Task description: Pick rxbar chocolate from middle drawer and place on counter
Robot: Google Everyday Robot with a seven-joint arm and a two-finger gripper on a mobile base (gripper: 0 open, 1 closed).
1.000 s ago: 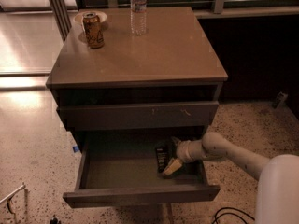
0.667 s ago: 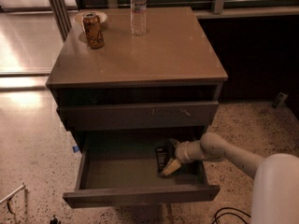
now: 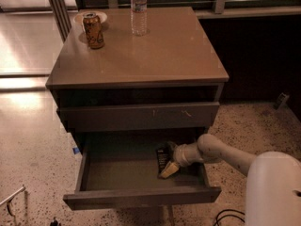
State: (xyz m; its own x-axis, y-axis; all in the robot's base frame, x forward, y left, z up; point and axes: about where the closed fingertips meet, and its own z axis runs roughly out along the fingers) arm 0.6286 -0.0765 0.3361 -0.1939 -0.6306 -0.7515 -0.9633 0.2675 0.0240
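Your claw (image 3: 169, 163) is down inside the open middle drawer (image 3: 141, 197), near its right wall and close to the front. The arm reaches in from the side. The rxbar chocolate (image 3: 162, 157) lies flat on the drawer floor right at the claw's tip, touching it or very nearly, on the side away from the wrist. Its long axis runs front to back in the drawer, so it lies across the line of your reach rather than along it. That suits a grip along the bar's length. The claw is still spread wide and only starting to close, not yet closed on the bar.

Against the frame a second earlier almost nothing differs. The claw sits at the same spot over the bar, and the bar has not shifted or lifted.

The counter (image 3: 160, 51) is above the claw. An orange can (image 3: 94, 30) and a water bottle (image 3: 139, 11) stand toward its far edge.
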